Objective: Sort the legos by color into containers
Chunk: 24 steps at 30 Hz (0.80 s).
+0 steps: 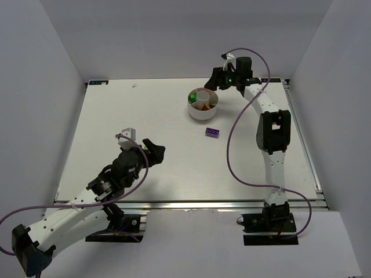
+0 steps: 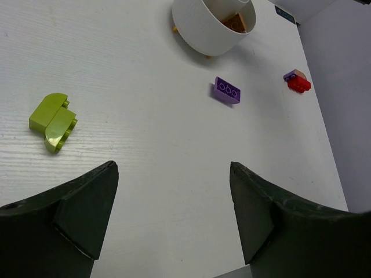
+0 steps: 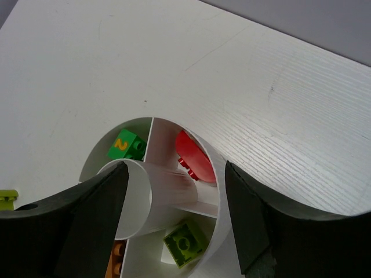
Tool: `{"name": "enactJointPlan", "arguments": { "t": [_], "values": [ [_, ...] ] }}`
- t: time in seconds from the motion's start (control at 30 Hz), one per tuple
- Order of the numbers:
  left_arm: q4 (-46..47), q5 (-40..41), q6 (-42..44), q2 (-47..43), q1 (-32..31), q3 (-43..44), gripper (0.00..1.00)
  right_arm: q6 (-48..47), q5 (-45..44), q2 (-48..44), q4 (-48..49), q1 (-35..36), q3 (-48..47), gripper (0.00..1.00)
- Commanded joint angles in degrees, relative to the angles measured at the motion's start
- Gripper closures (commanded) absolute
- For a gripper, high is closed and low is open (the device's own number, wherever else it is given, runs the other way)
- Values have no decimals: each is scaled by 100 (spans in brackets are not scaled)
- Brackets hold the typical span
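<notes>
Dish [image 3: 212,155]: smooth white, round, wedge walls, near far edge.
Green lego [image 3: 124,145]: glossy, yellow "2".
Left claw [image 2: 172,174]: apart.
Right claw [image 3: 174,168]: apart.

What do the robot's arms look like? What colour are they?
The left arm and the right arm are white tubes with chunky black joints. A thin purple cable loops along each one. The left tool and the right tool each have two dark, wedge-shaped fingers.
</notes>
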State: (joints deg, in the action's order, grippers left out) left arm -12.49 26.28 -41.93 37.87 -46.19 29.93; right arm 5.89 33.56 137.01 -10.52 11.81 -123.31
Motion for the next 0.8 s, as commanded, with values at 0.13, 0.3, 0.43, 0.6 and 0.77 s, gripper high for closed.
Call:
{"name": "enactJointPlan", "arguments": {
  "t": [0.13, 0.3, 0.43, 0.6, 0.77],
  "values": [
    [-472, 140, -271, 360, 110, 460, 18, -202, 80, -498, -90, -74, -53, 28],
    [-1175, -333, -386, 897, 663, 873, 63, -1053, 1213, -1123, -555, -398, 17, 31],
    [-1624, -1308, -386, 1380, 1943, 1075, 95, -1763, 1706, -2183, -951, -478, 753, 56],
    [-1932, -2206, -62, 2196, 2913, 1287, 52, -2294, 1900, -3644, -1040, -487, 2911, 57],
    [-1871, -2514, 80, 2892, 3415, 1699, 19, -2470, 1347, -5174, -820, -487, 4515, 24]
  ]
}}
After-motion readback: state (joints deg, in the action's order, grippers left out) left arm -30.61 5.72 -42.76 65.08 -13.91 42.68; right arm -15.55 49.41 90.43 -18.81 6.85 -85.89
